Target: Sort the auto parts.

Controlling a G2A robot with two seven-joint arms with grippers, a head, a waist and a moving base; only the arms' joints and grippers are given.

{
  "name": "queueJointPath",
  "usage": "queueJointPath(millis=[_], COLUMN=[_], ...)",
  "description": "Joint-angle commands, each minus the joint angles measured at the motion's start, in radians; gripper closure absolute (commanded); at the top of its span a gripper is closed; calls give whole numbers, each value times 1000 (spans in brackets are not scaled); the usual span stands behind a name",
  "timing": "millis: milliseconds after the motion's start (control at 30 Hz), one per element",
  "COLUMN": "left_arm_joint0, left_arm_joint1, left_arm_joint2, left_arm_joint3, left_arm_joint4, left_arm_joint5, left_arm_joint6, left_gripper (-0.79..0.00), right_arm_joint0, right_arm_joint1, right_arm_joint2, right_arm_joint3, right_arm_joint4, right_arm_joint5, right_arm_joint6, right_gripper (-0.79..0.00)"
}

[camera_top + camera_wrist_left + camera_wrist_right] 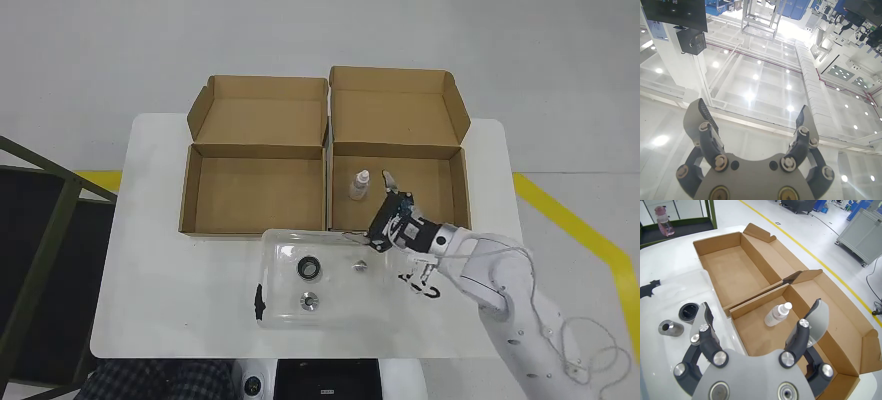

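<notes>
Over right box [753,344] edge, right hand [762,304] spread, bottle [777,314] beyond

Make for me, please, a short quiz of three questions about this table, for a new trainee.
1. True or false: the spray bottle is inside the right cardboard box.
2. Short answer: which container holds the black ring?
3. Choose one: the right pincer is A) open and holds nothing, B) shut on the spray bottle, C) shut on the black ring.

Key: 1 true; 2 the clear tray; 3 A.
</notes>
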Motion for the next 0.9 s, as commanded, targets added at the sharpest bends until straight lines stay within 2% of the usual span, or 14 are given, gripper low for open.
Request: queueJointPath(millis=[0, 200, 433, 867], left_arm_joint0=[0, 0, 0, 0], left_arm_joint1=[0, 0, 0, 0], left_arm_joint2=[0, 0, 0, 0], left_arm_joint3=[0, 0, 0, 0], left_arm_joint4=[0, 0, 0, 0], left_arm_joint5=[0, 0, 0, 0], left_arm_joint6=[0, 0, 0, 0], left_gripper=[-785, -785, -785, -785], right_arm_joint0=[-33, -125, -190, -226], right_arm_joint1=[7, 23, 36, 47], right_arm_joint2=[16, 37, 45, 8], right_arm_joint3=[-32, -93, -110, -108], right_arm_joint4=[-3, -14, -77, -243], right_arm_joint5=[-42, -149, -199, -168], right_arm_joint6=[15, 21, 13, 18], right_gripper=[-785, -785, -785, -785])
